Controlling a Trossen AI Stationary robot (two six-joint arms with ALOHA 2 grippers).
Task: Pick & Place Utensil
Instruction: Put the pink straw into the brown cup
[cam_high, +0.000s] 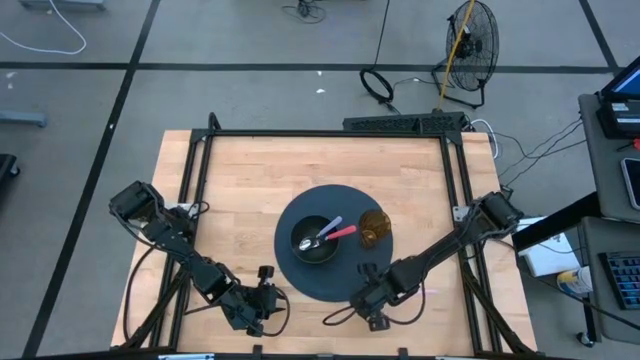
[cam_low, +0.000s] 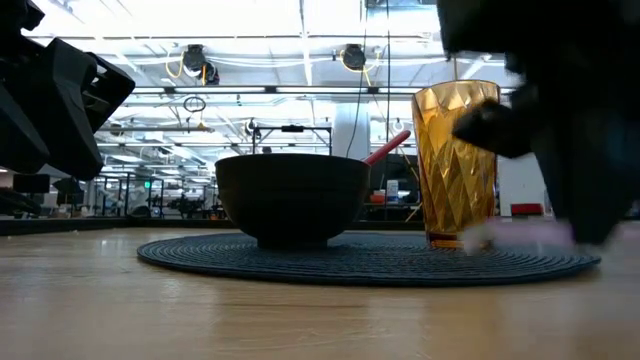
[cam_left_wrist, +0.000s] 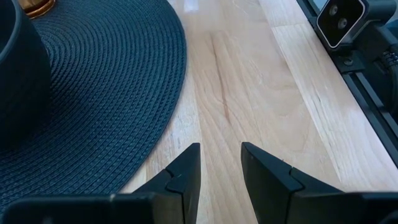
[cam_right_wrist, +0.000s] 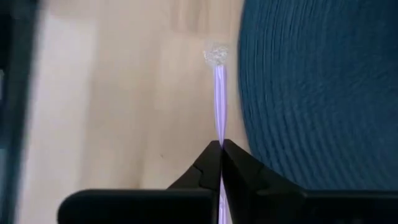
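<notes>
At the near right edge of the round dark woven placemat (cam_high: 300, 272), I log my right gripper (cam_right_wrist: 221, 144) clamped on a thin lilac-handled utensil (cam_right_wrist: 220, 93), left gripper (cam_left_wrist: 221, 155) slightly parted, empty.

Purple utensil (cam_right_wrist: 220, 99) blurred, tip indistinct (handle held between right pincer (cam_right_wrist: 221, 149) fingers).

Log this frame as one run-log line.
right gripper: shut on thin purple-handled utensil, near round dark woven placemat | left gripper: open, idle | black bowl: holds pink-handled spoon
</notes>
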